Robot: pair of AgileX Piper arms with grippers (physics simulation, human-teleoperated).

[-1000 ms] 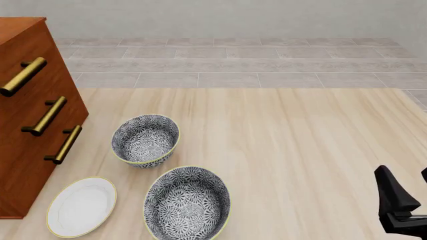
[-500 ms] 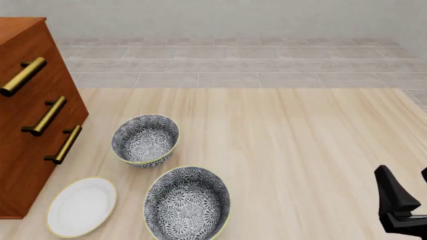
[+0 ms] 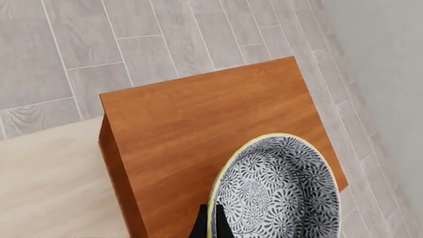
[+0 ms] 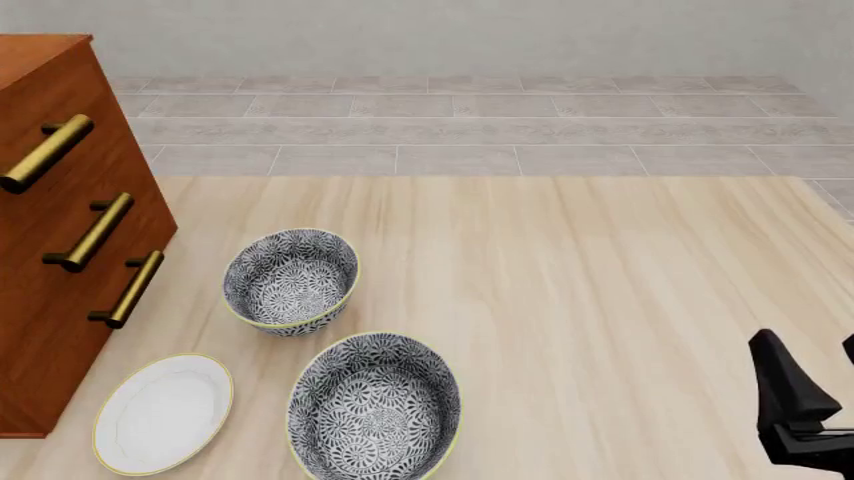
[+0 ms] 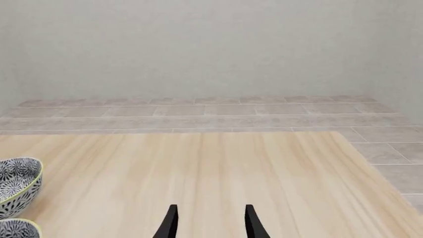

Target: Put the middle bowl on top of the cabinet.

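Wood table point(image 4: 601, 300), cabinet point(image 4: 67, 230), 2 bowls point(image 4: 291, 278), plate point(image 4: 163, 412)

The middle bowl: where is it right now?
In the left wrist view, the middle bowl is held by the left gripper above the cabinet top.

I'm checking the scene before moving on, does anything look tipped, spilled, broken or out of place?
Nothing spilled or broken. Two deep floral ceramic bowls and the flat white plate sit upright on the table. The third patterned bowl, pinched by the left gripper, is over the reddish-brown wooden cabinet top.
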